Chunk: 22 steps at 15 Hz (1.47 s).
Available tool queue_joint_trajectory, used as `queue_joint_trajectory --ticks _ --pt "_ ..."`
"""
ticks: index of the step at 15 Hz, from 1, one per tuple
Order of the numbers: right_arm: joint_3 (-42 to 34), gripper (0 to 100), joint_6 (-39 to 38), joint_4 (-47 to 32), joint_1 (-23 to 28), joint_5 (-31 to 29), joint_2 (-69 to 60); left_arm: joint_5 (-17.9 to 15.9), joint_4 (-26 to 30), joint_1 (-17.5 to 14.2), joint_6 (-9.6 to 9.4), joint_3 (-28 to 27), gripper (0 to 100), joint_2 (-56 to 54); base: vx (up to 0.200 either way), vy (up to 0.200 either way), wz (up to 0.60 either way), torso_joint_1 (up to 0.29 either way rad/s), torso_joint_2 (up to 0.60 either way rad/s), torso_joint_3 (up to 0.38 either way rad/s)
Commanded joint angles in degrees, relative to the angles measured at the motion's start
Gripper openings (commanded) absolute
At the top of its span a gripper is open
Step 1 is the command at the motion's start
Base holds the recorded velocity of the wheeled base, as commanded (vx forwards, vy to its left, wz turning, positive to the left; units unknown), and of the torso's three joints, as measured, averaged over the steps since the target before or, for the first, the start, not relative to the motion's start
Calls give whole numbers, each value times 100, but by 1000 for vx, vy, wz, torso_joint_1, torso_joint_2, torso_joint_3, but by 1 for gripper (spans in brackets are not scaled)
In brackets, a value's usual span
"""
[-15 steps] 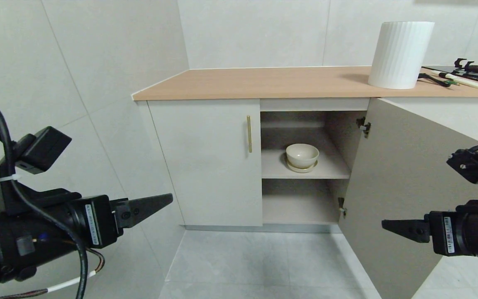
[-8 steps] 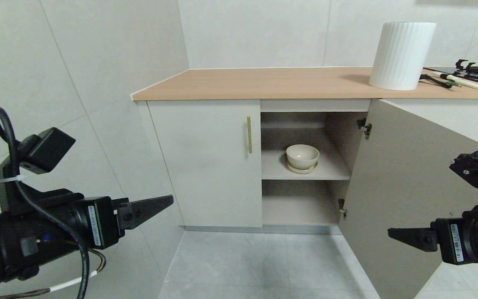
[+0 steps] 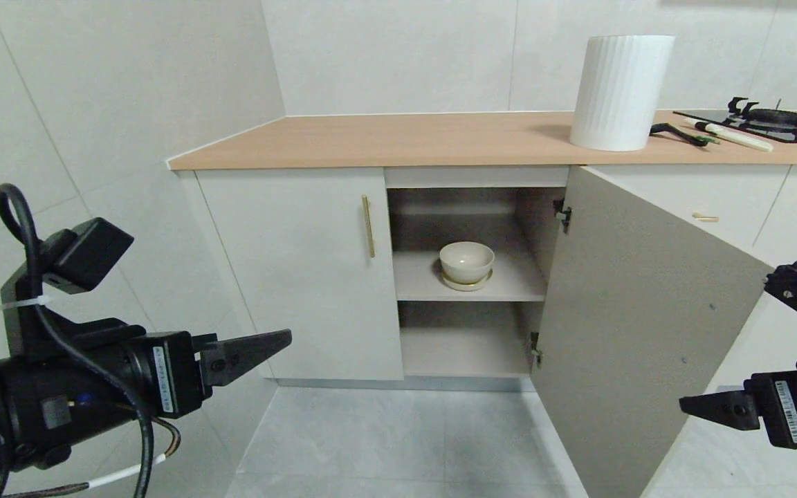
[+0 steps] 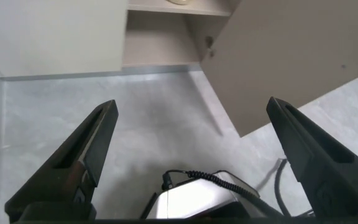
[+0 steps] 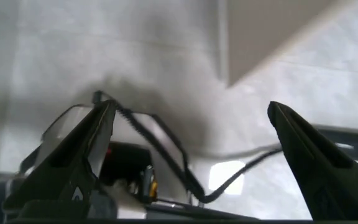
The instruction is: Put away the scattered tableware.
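Left claw (image 4: 191,106) hung wide and empty at 8 o'clock of the head view, right claw (image 5: 190,106) wide and empty at 4 o'clock, beside the open door (image 3: 634,311). A bowl (image 3: 466,260) sat on a plate (image 3: 466,283) on the upper shelf (image 3: 516,280), near centre. Utensils (image 3: 720,133) lay on the counter (image 3: 371,138) at 2 o'clock. Likely step: closing the door; the next move called for a reach to the door's edge

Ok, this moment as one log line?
bowl on saucer, upper shelf | cabinet door open | left gripper jaws open | right gripper jaws open
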<state>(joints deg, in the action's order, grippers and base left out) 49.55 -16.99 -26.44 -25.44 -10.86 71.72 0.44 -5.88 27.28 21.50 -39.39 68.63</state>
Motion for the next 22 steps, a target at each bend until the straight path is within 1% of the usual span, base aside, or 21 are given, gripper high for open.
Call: queue_joint_trajectory --ticks 1,3,4,5,6,8,9,11,13,14,18,22 --pt "19 100 240 -160 531 -83 70 0 -1 -4 3 1 100 19 0 0 0 0 0 0" --pt "37 100 530 -221 927 -188 62 0 -1 -4 3 10 100 19 0 0 0 0 0 0" --pt "37 100 741 -195 1331 -259 79 -9 -1 -4 3 10 100 19 0 0 0 0 0 0" --pt "72 100 820 -168 1569 -320 132 -9 -1 -4 3 10 100 19 0 0 0 0 0 0" --pt "142 100 873 -142 1911 -469 237 -18 -1 -4 3 10 100 19 0 0 0 0 0 0" --pt "195 100 979 122 2474 -645 404 -18 -1 -4 3 10 100 19 0 0 0 0 0 0" --pt "195 100 1023 438 2694 -645 484 -18 -1 -4 3 10 100 19 0 0 0 0 0 0" --pt "160 100 970 1088 2808 -619 738 -18 -10 -4 3 10 100 19 0 0 0 0 0 0" --pt "133 100 759 1493 2817 -584 1020 -26 -10 -4 12 10 100 19 0 0 0 0 0 0" --pt "125 100 618 1651 2808 -584 1160 -26 -10 -4 12 10 100 19 0 0 0 0 0 0" --pt "-7 100 451 2178 2738 -584 1538 -26 -10 -4 12 10 100 19 0 0 0 0 0 0" --pt "-121 100 214 2591 2465 -584 1846 -26 -10 -4 12 10 100 19 0 0 0 0 0 0"
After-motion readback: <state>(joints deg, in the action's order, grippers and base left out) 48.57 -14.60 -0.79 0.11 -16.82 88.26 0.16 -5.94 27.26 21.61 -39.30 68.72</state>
